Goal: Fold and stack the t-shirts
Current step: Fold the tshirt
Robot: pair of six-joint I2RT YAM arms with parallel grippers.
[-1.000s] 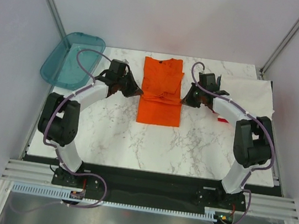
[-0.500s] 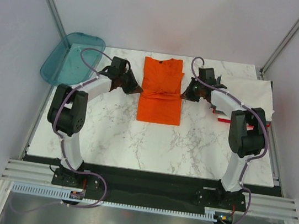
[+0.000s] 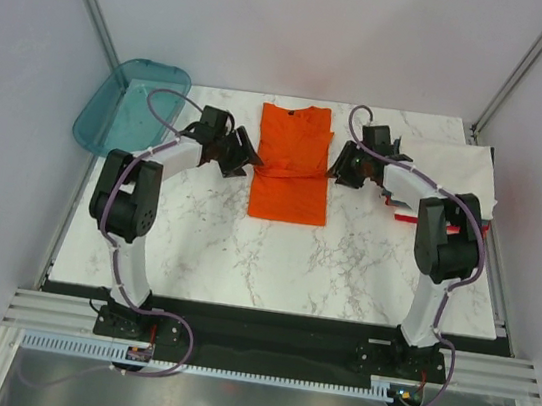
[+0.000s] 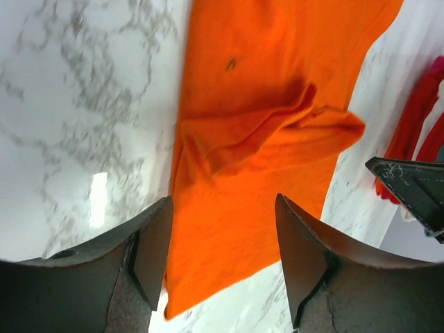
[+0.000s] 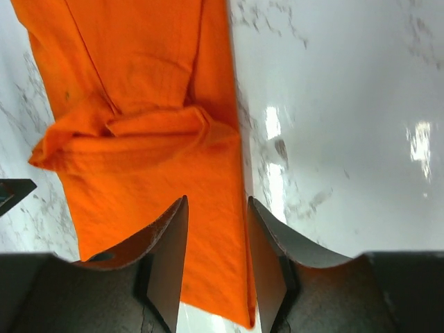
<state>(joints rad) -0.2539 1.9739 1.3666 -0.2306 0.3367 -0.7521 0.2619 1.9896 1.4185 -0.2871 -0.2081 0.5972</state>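
Bright, even light from overhead. The top view is sharp, with only faint, soft shadows beneath the arms point(image 3: 172, 154). In the wrist views the glossy counter point(image 5: 333, 69) shows white glare patches, and the left pincer point(image 4: 223, 200) looms dark and soft-edged up close.

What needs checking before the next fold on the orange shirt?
1. Left gripper open, nothing gripped: ok.
2. Right gripper open, nothing gripped: ok.
3. Orange shirt lies wholly on the table: ok.
4. Both sleeves folded inward: ok.
5. Folded part lies flat: not ok, cloth is bunched across the middle.
6. Right arm is clear of the white shirt: cannot tell, they overlap in the top view.
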